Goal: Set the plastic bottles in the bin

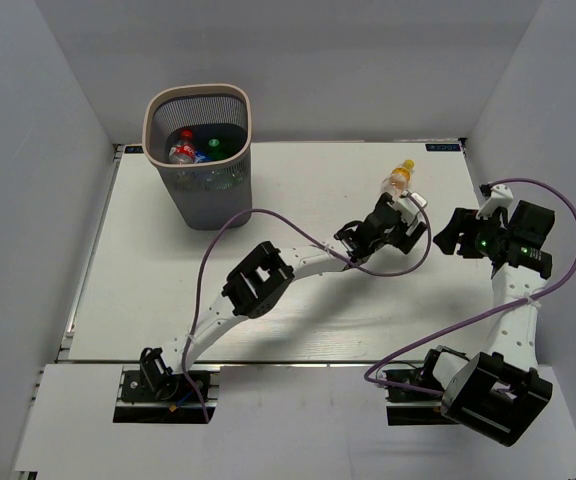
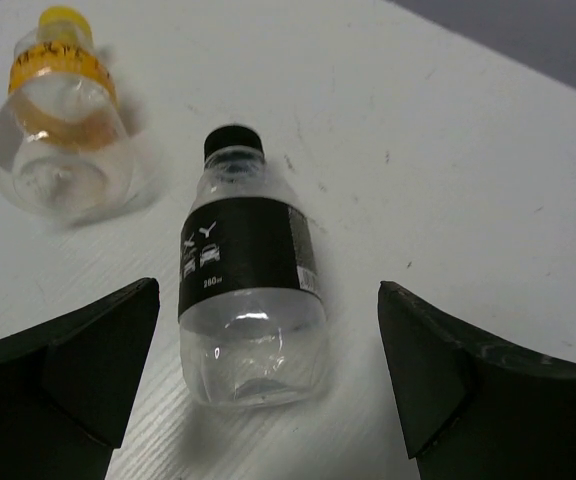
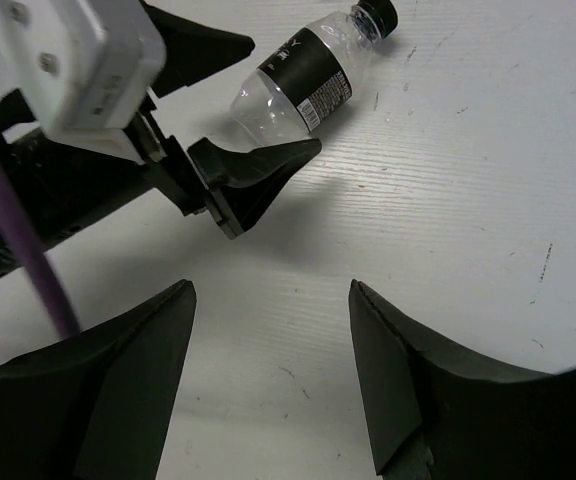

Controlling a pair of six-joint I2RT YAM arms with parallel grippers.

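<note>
Far to the left of both tools stands the bin (image 1: pixel 208 200), and inside it I see some bottles (image 1: pixel 193 145), one with a green cap and one with a red label. It is well apart from the place where I work now.

My left tool (image 2: pixel 268 295) is reached out over the table (image 1: pixel 168 300), with its two fingers wide apart. Between them lies the black-label bottle (image 2: pixel 246 255), a clear one with a black cap, on its side. Its long axis runs almost straight forward from the tool: the base is toward the wrist and the cap points away. So the fingers stand one at each side of the body, across the axis, and none of them touches it. The bottle is a little nearer to the finger at the left of the wrist view. I judge that closing will catch it on the label part, if I first go down a little.

Ahead of this tool and to its left lies the orange bottle (image 2: pixel 58 120) with the yellow cap, also on its side, near but apart from the first one.

My right tool (image 3: pixel 271 290) is also apart and holds nothing. From it the black-label bottle lies ahead, beyond the left tool's finger, so the left arm is clearly the nearer one for this grasp.
</note>
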